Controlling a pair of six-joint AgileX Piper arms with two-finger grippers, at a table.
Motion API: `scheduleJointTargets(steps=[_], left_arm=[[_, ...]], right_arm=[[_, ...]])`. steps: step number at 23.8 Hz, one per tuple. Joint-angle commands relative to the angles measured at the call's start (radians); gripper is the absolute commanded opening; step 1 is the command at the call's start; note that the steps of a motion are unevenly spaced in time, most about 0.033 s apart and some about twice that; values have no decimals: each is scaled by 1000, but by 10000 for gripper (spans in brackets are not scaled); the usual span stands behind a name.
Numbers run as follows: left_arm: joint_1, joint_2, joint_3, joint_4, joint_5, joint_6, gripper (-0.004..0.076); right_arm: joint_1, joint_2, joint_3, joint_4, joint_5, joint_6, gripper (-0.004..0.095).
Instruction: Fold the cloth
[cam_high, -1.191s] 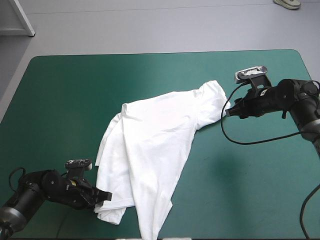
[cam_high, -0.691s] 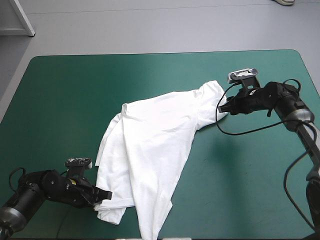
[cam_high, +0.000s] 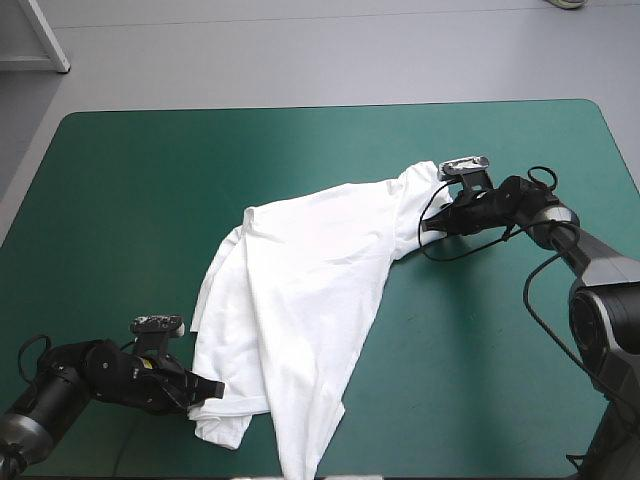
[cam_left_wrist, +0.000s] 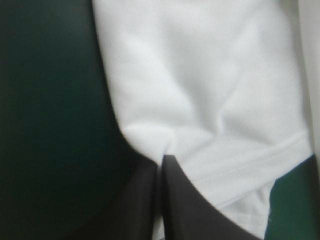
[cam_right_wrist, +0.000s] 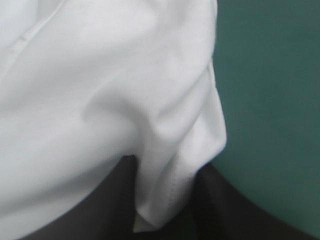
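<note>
Near the table's (cam_high: 120, 200) front edge the left gripper (cam_high: 210, 391) is clamped on the lower hem of the T-shirt (cam_high: 300, 290), which lies spread mid-table. Farther off, the right gripper (cam_high: 429, 227) has slid in over the sleeve, black fingers apart astride its hem, so a two-corner lift looks ready.

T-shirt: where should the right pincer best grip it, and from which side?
The sleeve at the T-shirt's far right end, approached from the table's right side: it juts out free, and its hem lies within the right pincer. The left pincer pinches the near-left corner.
</note>
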Motion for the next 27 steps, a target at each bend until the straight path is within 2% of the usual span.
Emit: scheduleJointTargets(steps=[1, 5, 12, 19, 22, 27], left_arm=[[-2, -7, -21, -17, -65, 10, 19], [-2, -42, -110, 17, -209, 10, 19], [-2, -48, -483, 351, -221, -16, 19], [-2, -50, -824, 642, -172, -16, 19], [-2, -60, -1059, 850, -79, -16, 19], [-2, -61, -1306, 915, -35, -8, 19]], right_arm=[[-6, -48, -31, 50, -25, -57, -15], [-6, -139, -31, 30, -6, -57, -10], [-6, -463, -49, 12, 5, -57, -10], [-6, -719, -84, -8, 2, -57, -11], [-6, -875, -119, -116, -22, -26, -12], [-6, -1015, -167, -133, -26, -23, -12]])
